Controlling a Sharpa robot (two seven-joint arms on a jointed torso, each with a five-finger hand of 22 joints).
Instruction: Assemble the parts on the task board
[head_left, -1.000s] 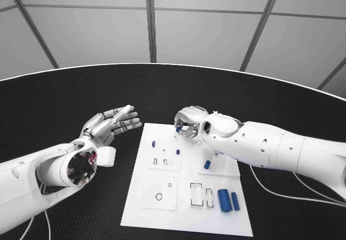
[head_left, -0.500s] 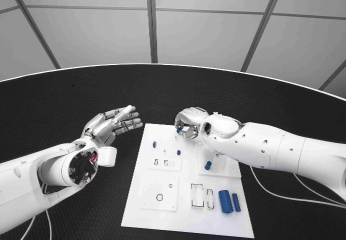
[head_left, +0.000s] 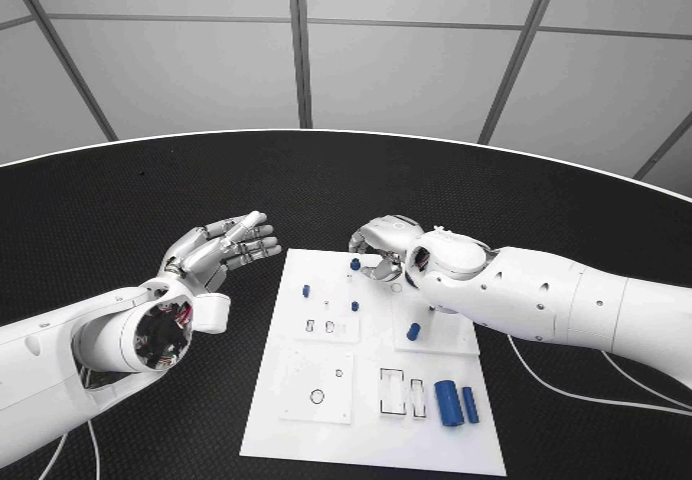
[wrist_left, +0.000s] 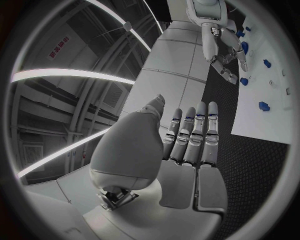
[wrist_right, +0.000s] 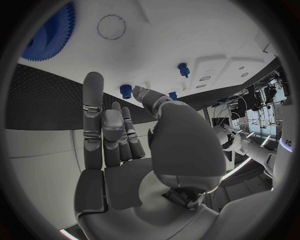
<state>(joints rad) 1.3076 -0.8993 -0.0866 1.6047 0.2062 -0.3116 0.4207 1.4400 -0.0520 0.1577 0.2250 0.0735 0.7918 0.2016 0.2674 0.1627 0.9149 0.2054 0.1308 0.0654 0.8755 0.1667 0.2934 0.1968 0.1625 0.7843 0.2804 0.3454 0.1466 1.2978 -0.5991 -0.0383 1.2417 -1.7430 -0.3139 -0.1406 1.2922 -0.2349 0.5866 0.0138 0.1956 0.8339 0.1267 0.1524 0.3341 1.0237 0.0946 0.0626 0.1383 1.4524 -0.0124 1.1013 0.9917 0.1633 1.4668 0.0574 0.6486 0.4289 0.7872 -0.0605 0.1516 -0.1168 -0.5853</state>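
The right hand hovered empty, fingers loosely curled, a small blue peg just beside its fingertips on the task board. A hasty pinch might topple it. The left hand was spread, idle.

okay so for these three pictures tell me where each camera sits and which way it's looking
Head view: on the robot's head, looking down at the black table and task board; both white arms and both robot hands show.
Left wrist view: behind the left robot hand, facing along its open fingers toward the board's edge; the right robot hand shows beyond.
Right wrist view: behind the right robot hand, facing the board close up, with a blue gear on it.
Shared: all three show the white board and small blue parts.
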